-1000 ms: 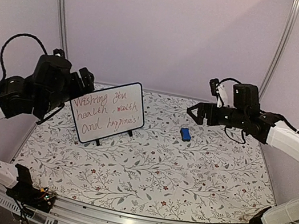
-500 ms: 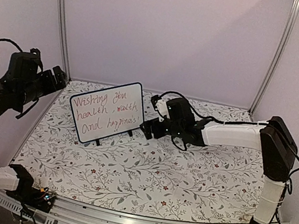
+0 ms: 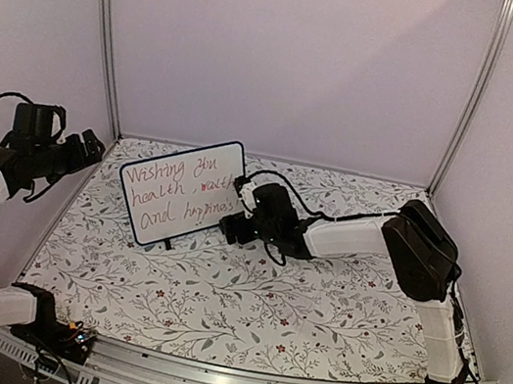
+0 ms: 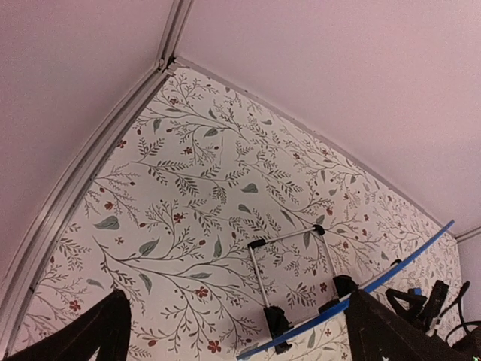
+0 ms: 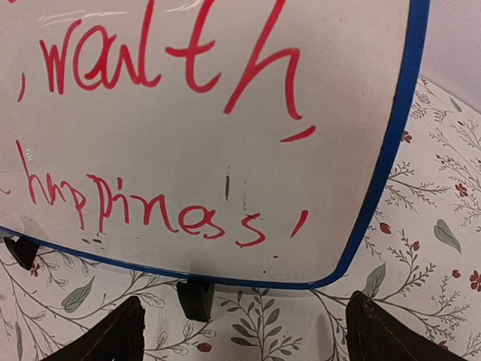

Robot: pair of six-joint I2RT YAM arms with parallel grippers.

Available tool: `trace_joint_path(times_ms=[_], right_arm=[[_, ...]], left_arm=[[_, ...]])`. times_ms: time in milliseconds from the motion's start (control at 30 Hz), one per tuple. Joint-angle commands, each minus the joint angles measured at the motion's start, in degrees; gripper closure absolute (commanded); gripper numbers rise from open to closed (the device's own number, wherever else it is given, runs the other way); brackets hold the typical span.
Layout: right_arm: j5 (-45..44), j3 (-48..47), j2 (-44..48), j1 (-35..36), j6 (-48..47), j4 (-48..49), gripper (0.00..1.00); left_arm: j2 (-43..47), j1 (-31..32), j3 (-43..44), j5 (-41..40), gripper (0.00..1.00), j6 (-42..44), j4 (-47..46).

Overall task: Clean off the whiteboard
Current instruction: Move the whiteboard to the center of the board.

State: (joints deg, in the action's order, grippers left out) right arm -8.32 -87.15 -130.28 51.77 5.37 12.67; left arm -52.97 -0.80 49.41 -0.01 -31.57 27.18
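Note:
The whiteboard stands tilted on black feet at the back left of the table and bears red and dark handwriting. My right gripper is low at its lower right corner, open and empty. In the right wrist view the board fills the frame just ahead of the open gripper. My left gripper hangs open, left of and behind the board. Its wrist view shows the open gripper, the board's blue edge and the wire stand from behind. The blue eraser block shows at the right edge of the left wrist view.
The floral tablecloth covers the table. Lilac walls with metal posts close in the back and sides. My right arm stretches low across the back of the table from the right.
My right arm has reached left across the table to the board's lower right corner. My left arm has pulled back left, away from the board. The blue eraser block is no longer in view from the top.

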Motion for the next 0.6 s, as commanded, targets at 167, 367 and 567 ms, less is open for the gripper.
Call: trace_joint_path(times_ms=[167,367,567], right_arm=[[-0.4,-3.7,-5.8,0.8,-0.3,2.7,0.18],[-1.3,-4.3,-7.2,1.7,-2.6,3.0,0.22],[-1.1,-5.3,-8.3,1.8,-2.6,3.1,0.27]], left_arm=[[1.1,-1.2,-2.7,3.2,0.00,0.0,-1.8],[0.6,-1.6,-3.1,2.9,0.00,-0.7,-1.7],[0.2,-1.8,-3.4,3.0,0.00,-1.2,-1.8]])
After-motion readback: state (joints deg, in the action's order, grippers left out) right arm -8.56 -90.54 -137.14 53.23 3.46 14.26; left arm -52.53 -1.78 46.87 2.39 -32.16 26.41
